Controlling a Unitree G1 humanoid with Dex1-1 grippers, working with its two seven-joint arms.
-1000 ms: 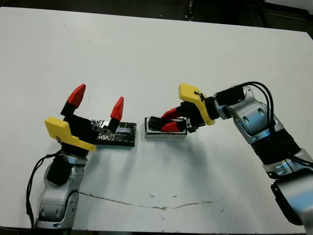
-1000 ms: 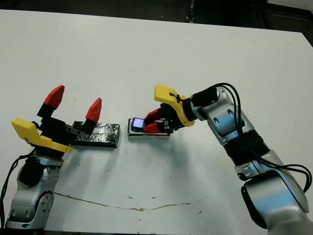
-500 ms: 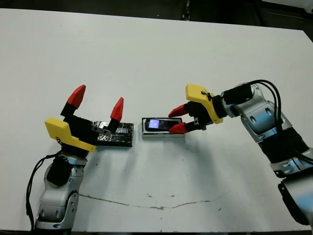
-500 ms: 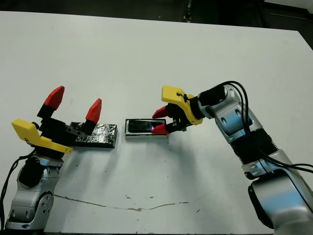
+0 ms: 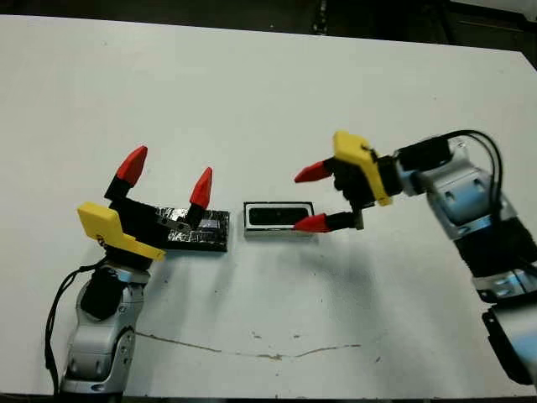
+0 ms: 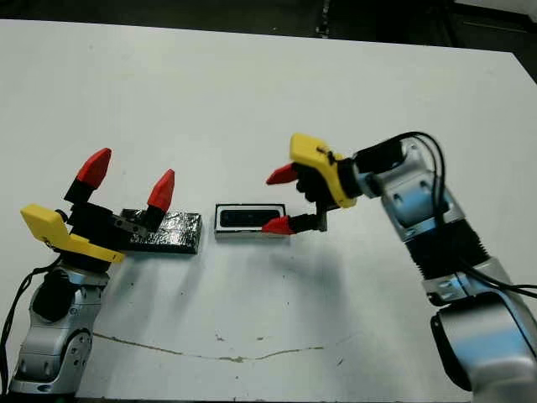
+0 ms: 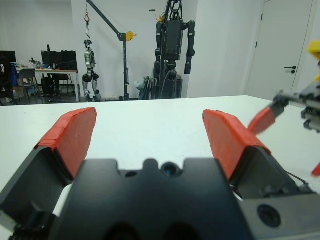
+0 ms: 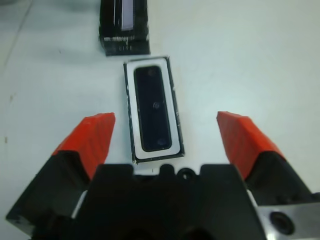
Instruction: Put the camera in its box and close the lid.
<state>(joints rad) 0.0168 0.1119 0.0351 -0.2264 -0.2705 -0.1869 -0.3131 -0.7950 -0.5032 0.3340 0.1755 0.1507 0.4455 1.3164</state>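
**Camera seated in its box, lid not yet on**

The camera (image 8: 154,107), a flat black bar, lies inside the box (image 8: 129,115), a shallow white tray with a thin black rim, at the centre of the head views on a white bench (image 5: 252,92). It sits flat and lengthwise with white margin showing around it, so the first half of the task looks done.

The right pincer (image 5: 315,197) hangs just right of the box, its two red-tipped fingers spread wide and holding nothing. One tip is at the box's right end; whether it touches cannot be told. The wide spread and empty grip suggest a release rather than a grasp.

The lid (image 5: 201,231), a crinkly, shiny black rectangle, lies flat on the bench just left of the box, close to it but apart. The left pincer (image 5: 166,175) is over the lid's left part, fingers apart and pointing up, empty. It looks placed ready to pick the lid up.

Hard to make out: the left pincer's black body covers the lid's left end in the head views. In the right wrist view only the near part of the lid (image 8: 124,27) shows, cut off at the upper edge of the frame. The left wrist view shows neither lid nor box, only its own fingers (image 7: 75,132), part of the right pincer, bare bench and a room beyond.
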